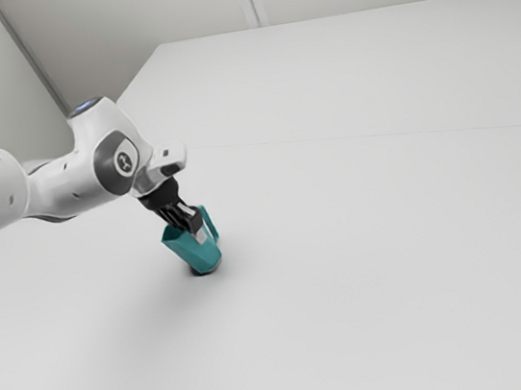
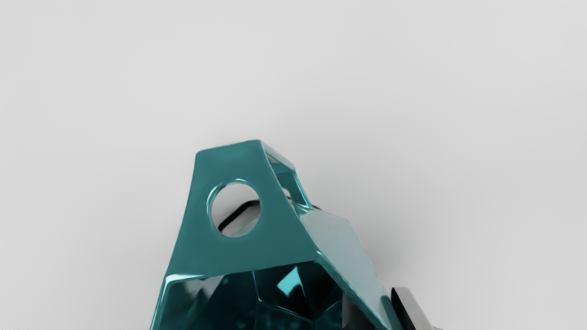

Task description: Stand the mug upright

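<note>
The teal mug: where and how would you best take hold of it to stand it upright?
Probably by the rim wall beside the handle, coming in from the open mouth, one finger inside and one outside. The mug leans with its mouth raised and facing the gripper, and that wall looks thin enough to pinch.

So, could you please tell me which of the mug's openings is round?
The hole through the broad face of the mug's handle: its edge curves in a circle, while the mouth is angular, with straight edges.
</note>
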`<action>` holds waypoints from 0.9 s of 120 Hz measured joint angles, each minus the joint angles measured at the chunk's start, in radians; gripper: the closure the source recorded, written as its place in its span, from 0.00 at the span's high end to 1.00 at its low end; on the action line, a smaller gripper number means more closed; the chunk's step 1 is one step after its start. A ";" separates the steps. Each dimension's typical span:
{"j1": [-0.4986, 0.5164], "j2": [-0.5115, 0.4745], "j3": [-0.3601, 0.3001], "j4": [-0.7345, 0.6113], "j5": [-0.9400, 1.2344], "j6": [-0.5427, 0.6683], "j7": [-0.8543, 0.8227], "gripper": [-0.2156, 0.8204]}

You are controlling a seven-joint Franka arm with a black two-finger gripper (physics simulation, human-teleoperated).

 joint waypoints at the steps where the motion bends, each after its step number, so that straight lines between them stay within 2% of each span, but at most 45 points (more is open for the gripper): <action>1: 0.000 0.001 0.000 0.000 0.000 0.000 -0.001 0.13; 40: 0.001 -0.035 0.001 0.003 0.003 0.008 -0.032 0.27; 73: 0.002 -0.090 -0.003 0.063 0.079 -0.031 -0.058 0.34; 92: 0.004 -0.097 -0.006 0.160 0.155 -0.109 -0.085 0.55; 108: 0.006 -0.105 -0.006 0.241 0.214 -0.185 -0.108 0.65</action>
